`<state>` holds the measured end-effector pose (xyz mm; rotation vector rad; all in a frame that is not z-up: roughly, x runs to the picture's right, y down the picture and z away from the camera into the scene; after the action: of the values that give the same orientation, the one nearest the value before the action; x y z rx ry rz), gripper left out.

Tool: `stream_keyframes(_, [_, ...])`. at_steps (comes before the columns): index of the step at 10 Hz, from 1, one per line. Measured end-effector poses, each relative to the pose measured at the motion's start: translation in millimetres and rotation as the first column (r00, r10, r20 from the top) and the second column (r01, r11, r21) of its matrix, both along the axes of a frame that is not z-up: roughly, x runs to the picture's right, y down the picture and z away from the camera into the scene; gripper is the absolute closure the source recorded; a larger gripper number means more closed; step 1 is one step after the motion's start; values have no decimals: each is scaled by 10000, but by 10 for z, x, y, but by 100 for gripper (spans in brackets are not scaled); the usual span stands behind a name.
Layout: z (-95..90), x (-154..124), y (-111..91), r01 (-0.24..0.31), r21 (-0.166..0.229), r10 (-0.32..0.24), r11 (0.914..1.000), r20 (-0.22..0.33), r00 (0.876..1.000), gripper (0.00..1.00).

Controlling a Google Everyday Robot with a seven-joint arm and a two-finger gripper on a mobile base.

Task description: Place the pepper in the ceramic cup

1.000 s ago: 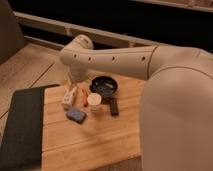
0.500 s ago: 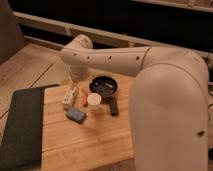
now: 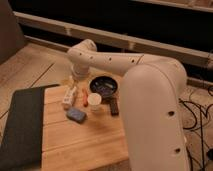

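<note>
The ceramic cup [image 3: 94, 100] is small and white and stands upright on the wooden table [image 3: 85, 142], just in front of the dark bowl. The pepper [image 3: 85, 101] is a slim red-orange piece lying on the table against the cup's left side. My gripper [image 3: 73, 81] hangs from the white arm's wrist at the table's far edge. It is above the white bar, to the left of and behind the cup and pepper, and apart from both. I see nothing held in it.
A dark round bowl [image 3: 103, 85] sits behind the cup. A white bar with buttons [image 3: 69, 95] lies left of the pepper. A blue-grey block [image 3: 76, 114] lies in front of them, a dark rectangular piece [image 3: 113, 106] right of the cup. A dark mat [image 3: 20, 125] covers the table's left side. My arm [image 3: 155, 110] hides the right side.
My arm has swung and its large link now covers more of the table's right side. The wrist stays near the far edge. The cup, pepper and other objects have not moved.
</note>
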<state>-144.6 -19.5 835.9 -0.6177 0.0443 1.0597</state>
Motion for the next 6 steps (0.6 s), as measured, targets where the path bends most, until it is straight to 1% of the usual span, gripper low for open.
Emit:
stream_keyframes(1, [185, 65, 103, -219, -476, 229, 9986, 201, 9995, 35])
stream_keyframes(2, [285, 87, 160, -229, -753, 254, 9969, 313, 9992, 35])
stream_keyframes(4, [436, 34, 255, -59, -1258, 144, 9920, 668, 9977, 35])
stream_keyframes(6, [532, -2, 296, 149, -1541, -9, 9879, 902, 9959, 35])
